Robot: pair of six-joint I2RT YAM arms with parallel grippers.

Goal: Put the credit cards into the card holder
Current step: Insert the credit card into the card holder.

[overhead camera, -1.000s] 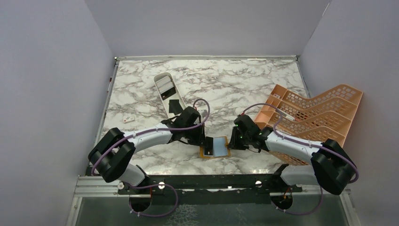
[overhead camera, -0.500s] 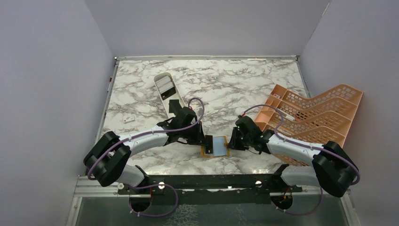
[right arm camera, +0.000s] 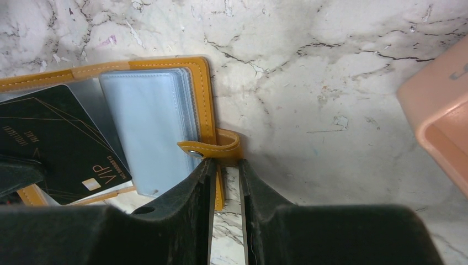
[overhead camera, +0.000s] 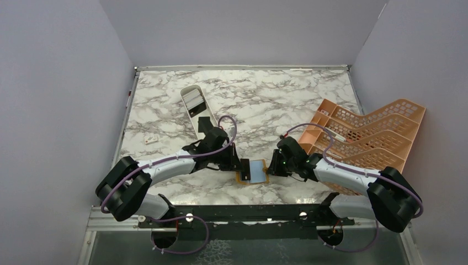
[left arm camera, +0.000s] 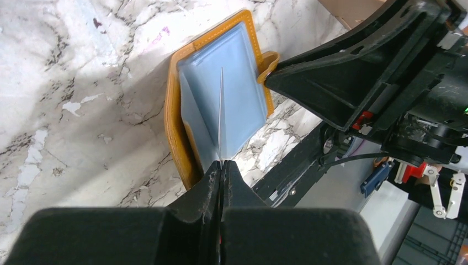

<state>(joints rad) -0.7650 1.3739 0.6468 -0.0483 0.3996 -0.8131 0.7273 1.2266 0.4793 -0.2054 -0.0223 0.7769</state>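
The orange-tan card holder (overhead camera: 240, 178) lies open near the front edge, its pale blue sleeves (right arm camera: 146, 132) showing. My left gripper (overhead camera: 243, 164) is shut on a black card (right arm camera: 55, 143) marked VIP. In the left wrist view the card (left arm camera: 221, 110) is edge-on over the holder (left arm camera: 175, 127). My left gripper (left arm camera: 222, 164) is at its left side. My right gripper (overhead camera: 271, 167) is at the holder's right edge. In the right wrist view it (right arm camera: 225, 165) is closed narrowly around the snap tab (right arm camera: 212, 148). More cards (overhead camera: 194, 99) lie in the white tray, and another black card (overhead camera: 205, 125) at its near end.
The long white oval tray (overhead camera: 186, 94) lies at the back left. A large orange lattice rack (overhead camera: 375, 135) stands on the right, close to my right arm. A small white item (overhead camera: 150, 139) lies at the left. The black frame rail (overhead camera: 248, 212) runs just in front of the holder.
My left arm has turned slightly, keeping the black card in place over the holder. My right gripper stays at the tab.
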